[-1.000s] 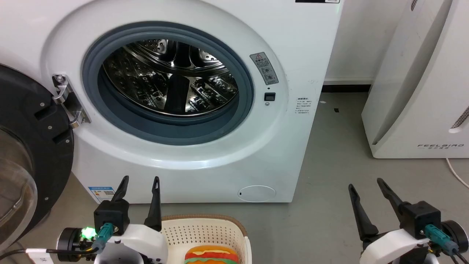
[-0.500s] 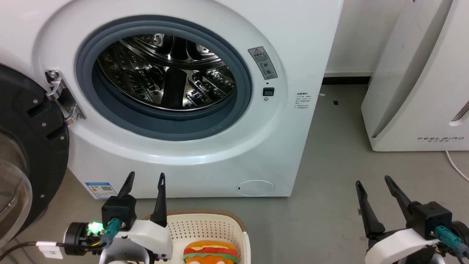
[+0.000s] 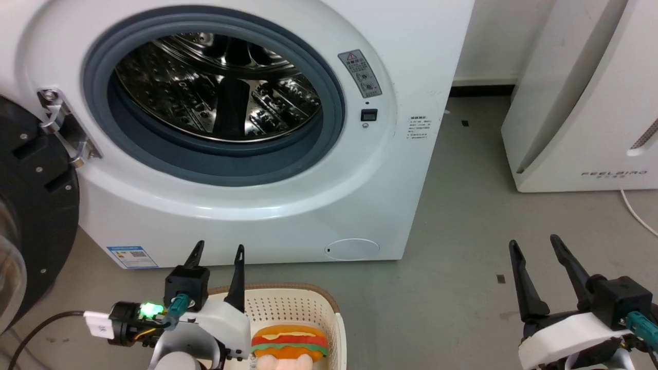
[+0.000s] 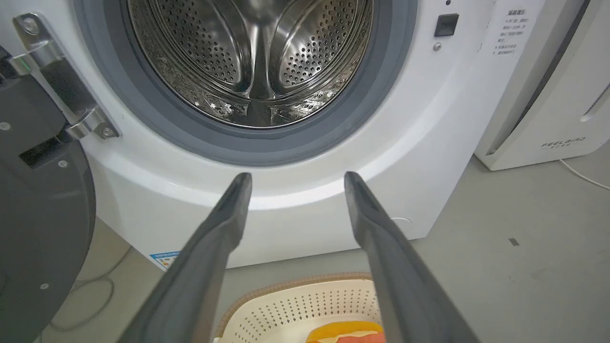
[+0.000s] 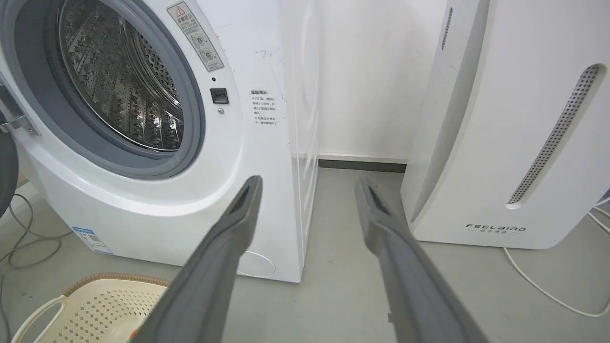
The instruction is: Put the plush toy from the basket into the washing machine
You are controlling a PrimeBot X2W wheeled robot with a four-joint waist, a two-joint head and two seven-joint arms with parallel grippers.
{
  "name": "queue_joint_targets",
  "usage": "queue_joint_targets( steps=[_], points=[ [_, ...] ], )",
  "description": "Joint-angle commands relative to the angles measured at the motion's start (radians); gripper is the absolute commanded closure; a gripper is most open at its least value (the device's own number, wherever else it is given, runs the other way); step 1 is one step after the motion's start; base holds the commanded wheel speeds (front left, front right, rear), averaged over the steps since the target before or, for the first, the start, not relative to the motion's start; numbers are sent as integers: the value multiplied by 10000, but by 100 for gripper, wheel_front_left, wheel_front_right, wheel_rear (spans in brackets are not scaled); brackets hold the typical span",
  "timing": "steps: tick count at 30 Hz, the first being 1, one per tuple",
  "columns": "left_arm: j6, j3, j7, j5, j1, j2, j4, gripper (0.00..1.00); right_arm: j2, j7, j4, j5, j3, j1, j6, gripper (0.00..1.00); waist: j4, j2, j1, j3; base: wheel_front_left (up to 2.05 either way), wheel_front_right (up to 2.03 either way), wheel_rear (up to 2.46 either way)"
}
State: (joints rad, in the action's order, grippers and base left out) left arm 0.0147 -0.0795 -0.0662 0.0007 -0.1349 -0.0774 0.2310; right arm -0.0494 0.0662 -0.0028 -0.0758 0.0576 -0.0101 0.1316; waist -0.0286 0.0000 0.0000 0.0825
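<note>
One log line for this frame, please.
stage: pre-grasp | left tool: open, near basket | right tool: open, over floor | plush toy: in basket | washing machine: door open, nothing seen in drum

White wrist shells carry teal plugs and tapered dark fingers.

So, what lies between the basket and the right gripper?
Bare grey floor with one small dark speck separates the basket from the right gripper, in the head view.

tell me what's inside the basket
The plush toy lies inside the basket. The basket's near part is cut off by the picture's edge and its left side sits behind the left gripper, so anything there is hidden.
</note>
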Motion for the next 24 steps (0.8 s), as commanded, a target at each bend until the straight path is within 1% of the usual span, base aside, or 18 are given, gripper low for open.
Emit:
queue_joint_targets(
  steps=[1, 13, 24],
  points=[
    [44, -78, -112, 93, -235, -78, 237, 0, -2, 113, -9, -91, 42, -201, -3, 0, -52, 0, 0, 86, 0, 0, 0],
    [-128, -660, -296, 281, -1192, -293, 2410, 0, -3, 364, -37, -415, 91, -521, -4, 0, -391, 0, 0, 864, 0, 0, 0],
    [-423, -1311, 189, 536, -2108, -695, 3848, 0, -4, 594, -104, -788, 218, -985, -4, 0, -757, 0, 0, 1933, 0, 0, 0]
  ],
)
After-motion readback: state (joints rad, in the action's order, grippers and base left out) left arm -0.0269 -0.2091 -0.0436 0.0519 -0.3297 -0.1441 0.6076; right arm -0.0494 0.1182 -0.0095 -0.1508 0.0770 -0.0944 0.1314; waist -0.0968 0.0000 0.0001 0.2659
